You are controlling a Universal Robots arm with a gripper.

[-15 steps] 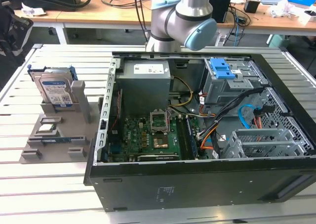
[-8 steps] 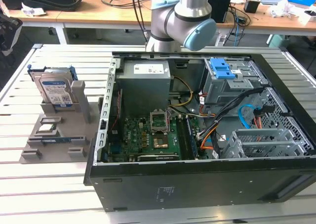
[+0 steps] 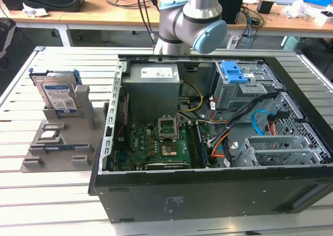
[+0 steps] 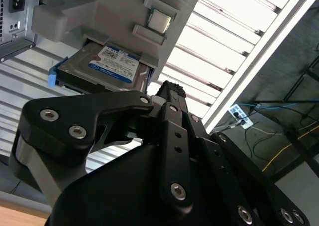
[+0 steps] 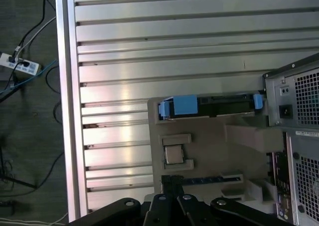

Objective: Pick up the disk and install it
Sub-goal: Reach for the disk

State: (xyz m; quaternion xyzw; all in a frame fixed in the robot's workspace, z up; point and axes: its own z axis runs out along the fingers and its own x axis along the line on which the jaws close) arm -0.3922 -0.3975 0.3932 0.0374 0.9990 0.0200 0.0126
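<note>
The gripper (image 5: pixel 172 182), pressed together and empty, hangs above the grey stand (image 5: pixel 214 151) holding the upright disk (image 3: pixel 61 96).

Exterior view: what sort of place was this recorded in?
Probably a robotics lab: an open computer case lies on a slatted metal table, a robot arm behind it, and cable-strewn wooden desks beyond.

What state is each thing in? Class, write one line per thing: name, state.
computer case: on its side, panel off, inside exposed.
grey holder: flat on the slatted table, beside the computer case.
disk: upright on edge in the grey holder, not installed.
processor chip: flat in a recess of the grey holder.
</note>
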